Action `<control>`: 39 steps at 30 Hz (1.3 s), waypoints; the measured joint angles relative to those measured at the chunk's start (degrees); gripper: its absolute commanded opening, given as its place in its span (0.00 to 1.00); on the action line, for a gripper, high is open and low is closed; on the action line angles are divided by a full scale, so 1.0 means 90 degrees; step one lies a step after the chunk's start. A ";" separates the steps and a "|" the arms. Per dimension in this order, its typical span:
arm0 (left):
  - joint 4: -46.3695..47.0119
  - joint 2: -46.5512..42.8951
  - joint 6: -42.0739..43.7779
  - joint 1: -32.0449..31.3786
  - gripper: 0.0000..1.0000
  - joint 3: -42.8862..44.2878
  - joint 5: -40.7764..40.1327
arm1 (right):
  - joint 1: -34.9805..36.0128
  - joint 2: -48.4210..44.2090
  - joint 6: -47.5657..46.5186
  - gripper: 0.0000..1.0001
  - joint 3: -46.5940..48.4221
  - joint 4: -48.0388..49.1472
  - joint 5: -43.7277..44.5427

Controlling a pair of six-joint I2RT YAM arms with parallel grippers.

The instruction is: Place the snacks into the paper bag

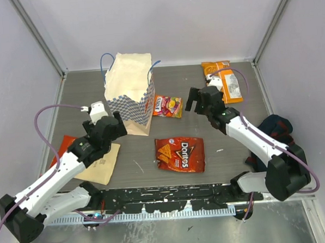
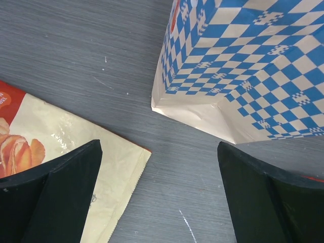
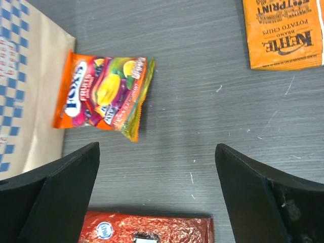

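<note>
The paper bag (image 1: pixel 129 96) stands upright and open at the back left, its checked band low down; it also shows in the left wrist view (image 2: pixel 238 66) and the right wrist view (image 3: pixel 25 91). The candy pack (image 1: pixel 167 106) (image 3: pixel 104 91) lies right beside the bag's base. The red Doritos bag (image 1: pixel 180 154) (image 3: pixel 147 230) lies flat in the middle. The orange pack (image 1: pixel 222 80) (image 3: pixel 283 33) lies at the back right. The red-orange pack (image 1: pixel 91 160) (image 2: pixel 66 142) lies under my left arm. My left gripper (image 1: pixel 117 125) (image 2: pixel 159 202) is open and empty at the bag's near-left corner. My right gripper (image 1: pixel 194 99) (image 3: pixel 157 197) is open and empty over bare table between the candy pack and the orange pack.
A dark navy cloth bag (image 1: pixel 274 129) with red trim lies at the right edge beside my right arm. Grey walls close the table (image 1: pixel 137 155) on three sides. A black rail (image 1: pixel 166 195) runs along the near edge.
</note>
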 measured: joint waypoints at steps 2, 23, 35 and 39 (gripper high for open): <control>-0.0017 -0.0318 0.0034 0.0000 0.98 -0.0119 0.0036 | 0.0002 -0.0204 0.0000 1.00 -0.0015 0.0024 -0.0092; -0.0257 -0.0495 -0.0102 0.0000 0.98 -0.0289 0.0194 | -0.0010 -0.0896 0.0233 0.95 -0.0981 0.0420 -0.0284; -0.0250 -0.0590 -0.0136 0.0000 0.98 -0.0384 0.0410 | -0.2314 0.0947 0.1032 0.91 -0.0571 0.0916 -0.0743; -0.0199 -0.0631 -0.0143 0.0000 0.98 -0.0474 0.0432 | -0.2506 0.1613 0.1207 0.92 -0.0197 0.1100 -0.0590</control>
